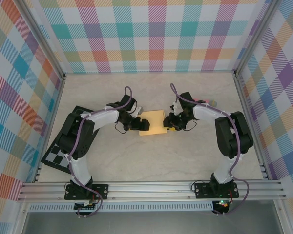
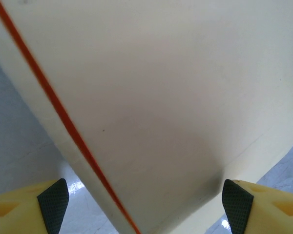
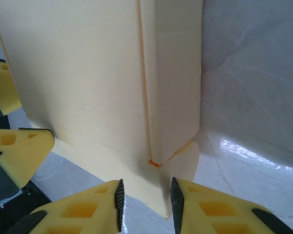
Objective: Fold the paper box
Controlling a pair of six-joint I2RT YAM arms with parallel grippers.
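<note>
The paper box point(image 1: 154, 122) lies partly folded at the table's middle, pale yellow card with orange edges. My left gripper point(image 1: 138, 123) is at its left edge and my right gripper point(image 1: 170, 123) at its right edge. In the left wrist view the box point(image 2: 161, 97) fills the space ahead, one corner reaching down between the wide-open fingers of the left gripper point(image 2: 144, 204) without touching either pad. In the right wrist view a raised side panel point(image 3: 176, 73) stands on the box point(image 3: 78, 73). A rounded flap point(image 3: 183, 163) points down into the narrow gap of the right gripper point(image 3: 146, 202), with table showing beside it.
A black-and-white checkered board point(image 1: 58, 153) lies at the left under the left arm. Plaid walls enclose the table point(image 1: 151, 161) on three sides. The left gripper's yellow fingers point(image 3: 19, 148) show at the left of the right wrist view.
</note>
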